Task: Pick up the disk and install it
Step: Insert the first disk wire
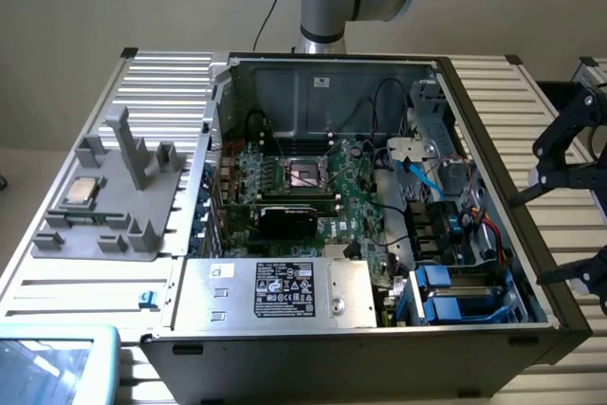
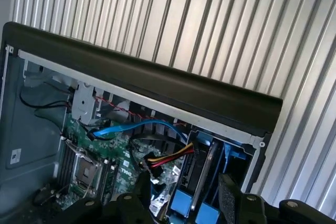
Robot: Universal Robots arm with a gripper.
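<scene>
The disk (image 1: 453,293), grey metal in bright blue carrier rails, sits in the drive bay at the near corner of the open computer case, on the exterior view's right. In the wrist view the disk (image 2: 211,169) stands edge-on in that bay, with blue tabs below it. My gripper (image 1: 572,215) hangs outside the case, beyond its black side wall (image 1: 531,263), at the exterior view's right edge. In the wrist view the gripper (image 2: 184,198) is open, and nothing lies between its two black fingers (image 2: 229,195). It is above and apart from the disk.
The case lies open on a ribbed metal table (image 1: 550,92). Inside are the motherboard (image 1: 303,187), blue and red cables (image 2: 136,127), and a silver box with a black label (image 1: 285,291). A grey fixture holding a CPU chip (image 1: 81,192) stands on the exterior view's left.
</scene>
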